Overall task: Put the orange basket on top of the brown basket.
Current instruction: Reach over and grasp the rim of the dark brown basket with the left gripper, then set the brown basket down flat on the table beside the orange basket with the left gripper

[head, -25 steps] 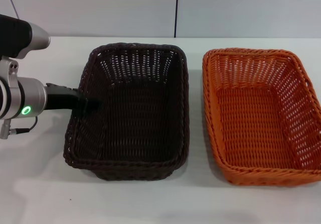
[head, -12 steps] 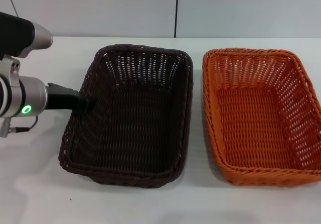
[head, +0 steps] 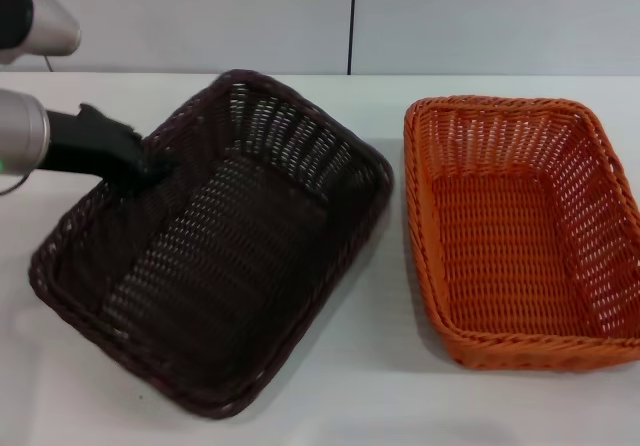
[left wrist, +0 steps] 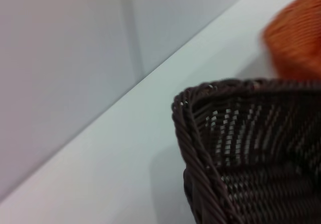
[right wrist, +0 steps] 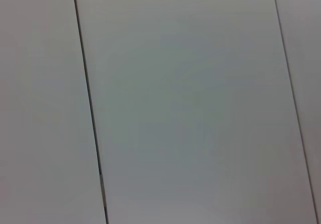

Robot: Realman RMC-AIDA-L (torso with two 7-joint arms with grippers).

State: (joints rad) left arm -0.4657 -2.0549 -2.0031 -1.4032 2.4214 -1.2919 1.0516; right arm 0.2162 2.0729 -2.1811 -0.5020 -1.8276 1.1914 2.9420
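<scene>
The brown basket (head: 215,266) is on the left of the white table in the head view, turned at an angle with its left side tilted up. My left gripper (head: 150,171) is shut on the basket's left rim. The left wrist view shows a corner of the brown basket (left wrist: 241,153) close up, with a bit of the orange basket (left wrist: 296,43) behind it. The orange basket (head: 520,231) sits flat and empty on the right of the table, apart from the brown one. My right gripper is out of view.
The white table (head: 350,396) ends at a grey panelled wall (head: 450,16) at the back. The right wrist view shows only wall panels (right wrist: 190,103).
My left gripper has moved up and back with the brown basket's rim. The basket has swung round, its near end going left and its left side rising. The orange basket has not moved.
</scene>
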